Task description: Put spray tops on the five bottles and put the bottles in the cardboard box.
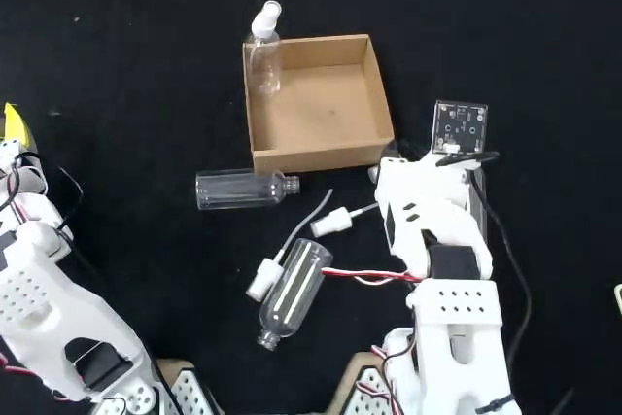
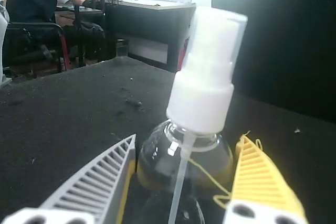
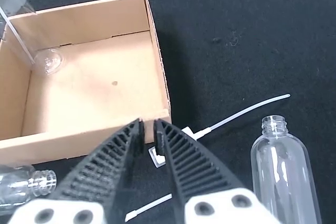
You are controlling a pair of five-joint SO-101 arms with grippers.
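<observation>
We inspected a black table (image 1: 146, 65); the left wrist view shows desks in the room behind it. The cardboard box (image 1: 321, 155) lies open on the table. 1 boxed bottle (image 1: 263, 60), spray top fitted, stands upright in the box's far left corner, and we count it complete.

The left gripper (image 2: 188, 150) has its fingers open on either side of a standing bottle (image 2: 157, 156). The seated top (image 2: 205, 87) is on the neck, so this bottle is fitted but not boxed.

3 bottles are bare:
- The front bottle (image 1: 238, 190) lies just before the box.
- The near bottle (image 1: 292, 289) lies closer to the arms.
- The side bottle (image 3: 281, 166) lies beside the right gripper (image 3: 148, 127).

3 tops lie loose: the middle top (image 1: 332, 222), the lower top (image 1: 259, 284) and the corner top (image 3: 186, 132).

The right gripper hangs at the box's near right corner, over the corner top. Its fingers are drawn nearly together, and we see nothing pinched.

In our judgement, 2 of 5 fittings and 1 of 5 placements are done. 3 fittings and 4 placements are outstanding.
</observation>
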